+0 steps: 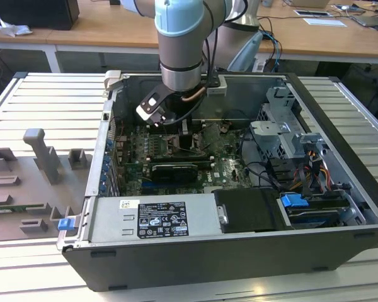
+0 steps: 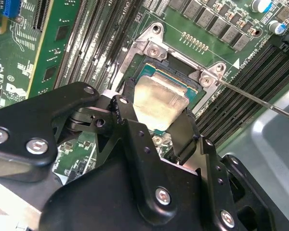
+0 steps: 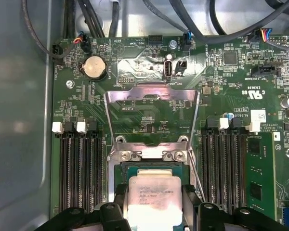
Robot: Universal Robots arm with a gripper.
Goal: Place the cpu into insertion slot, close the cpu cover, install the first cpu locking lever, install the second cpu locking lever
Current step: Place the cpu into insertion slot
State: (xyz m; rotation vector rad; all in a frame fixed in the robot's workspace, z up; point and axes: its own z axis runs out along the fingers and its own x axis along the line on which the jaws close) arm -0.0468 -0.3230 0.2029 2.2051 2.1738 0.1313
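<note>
My gripper [image 2: 156, 118] reaches down into the open computer case [image 1: 340, 132], over the green board. Its black fingers [image 2: 126, 109] sit against two opposite edges of the cpu [image 2: 159, 98], a silver-grey square chip. The cpu lies level at the insertion slot [image 2: 145, 45], inside its silver rim; I cannot tell whether it is fully seated. In the first wrist view the cpu [image 3: 153, 195] sits between the fingers, and the cpu cover [image 3: 151, 92] is flipped open, standing tilted above the board on its hinge. A thin wire locking lever [image 2: 253, 99] sticks out from the slot's corner, unlatched.
Long black memory slots [image 3: 79, 168] flank the socket on both sides. Cables [image 3: 135, 14] run along the case wall. A drive cage [image 1: 283, 126] and a power supply [image 1: 151, 217] fill the case's near and right parts. A grey fixture tray [image 1: 31, 176] lies outside.
</note>
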